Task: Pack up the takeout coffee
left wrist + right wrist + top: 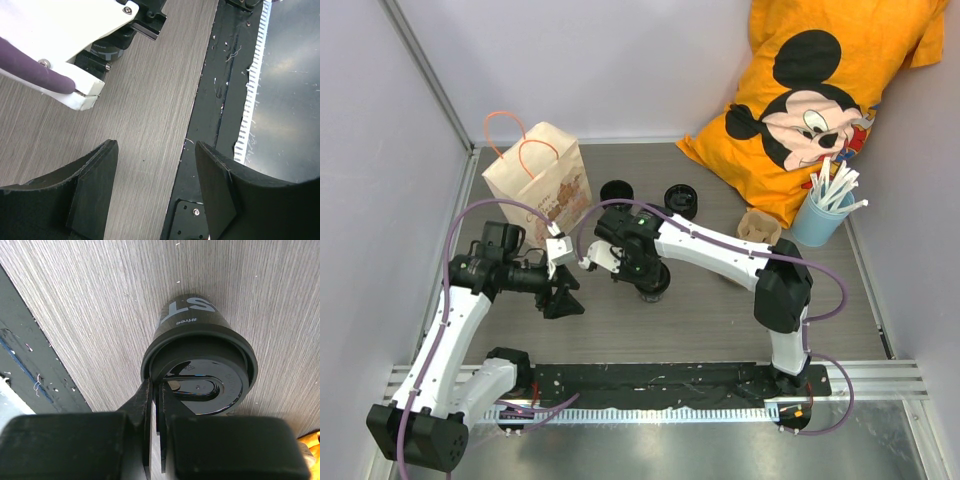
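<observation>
Your right gripper (155,392) is pinching the lid rim of the takeout coffee (197,335), with one finger inside the lid's recess and one outside. The cup is standing upright on the table (720,325), mid-scene, with its long axis vertical, and the fingers are coming at it from above. The brown paper bag (534,180) is standing far and left of the cup, nearer your left arm. Your left gripper (155,187) is hanging spread and empty just left of the cup. White letters "ST" are showing on the cup wall. The smaller line beneath reads "#free".
</observation>
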`<state>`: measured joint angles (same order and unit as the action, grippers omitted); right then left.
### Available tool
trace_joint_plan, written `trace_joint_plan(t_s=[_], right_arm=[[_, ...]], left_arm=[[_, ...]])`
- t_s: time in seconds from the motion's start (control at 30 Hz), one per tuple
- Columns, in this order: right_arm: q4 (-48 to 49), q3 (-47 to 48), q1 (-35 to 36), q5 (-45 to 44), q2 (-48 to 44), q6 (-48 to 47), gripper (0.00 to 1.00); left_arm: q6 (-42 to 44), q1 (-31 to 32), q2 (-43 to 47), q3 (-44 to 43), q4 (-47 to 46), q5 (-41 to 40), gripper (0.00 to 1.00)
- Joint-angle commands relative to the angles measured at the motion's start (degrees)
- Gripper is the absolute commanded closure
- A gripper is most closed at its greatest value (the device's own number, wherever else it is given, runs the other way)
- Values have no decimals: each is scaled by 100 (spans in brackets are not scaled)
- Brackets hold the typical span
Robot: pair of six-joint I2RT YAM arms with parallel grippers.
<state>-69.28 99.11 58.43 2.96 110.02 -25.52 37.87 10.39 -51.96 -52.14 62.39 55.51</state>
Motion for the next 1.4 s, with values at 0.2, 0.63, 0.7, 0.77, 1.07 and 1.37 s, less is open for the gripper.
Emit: trace_joint_plan(t_s=[0.2, 0.63, 0.7, 0.77, 1.07, 1.37], right_arm=[[-69, 179, 45, -94, -59, -76, 72], [-130, 363, 45, -121, -332, -138, 62], [-139, 416, 45, -85, -358, -146, 62], [-156, 434, 45, -77, -393, -155, 61], [-34, 547, -348, -182, -893, -164, 61], [353, 181, -1729, 897, -1667, 134, 55]], left_arm=[[1, -2, 64, -24, -104, 136, 33], [-34, -11, 55, -16, -122, 127, 33], [-25, -2, 37, -33, -139, 127, 33], [-25, -11, 37, -24, -131, 136, 33], [-376, -11, -243, -33, -533, 118, 31], [-1905, 15, -1482, -551, -1781, 197, 27]])
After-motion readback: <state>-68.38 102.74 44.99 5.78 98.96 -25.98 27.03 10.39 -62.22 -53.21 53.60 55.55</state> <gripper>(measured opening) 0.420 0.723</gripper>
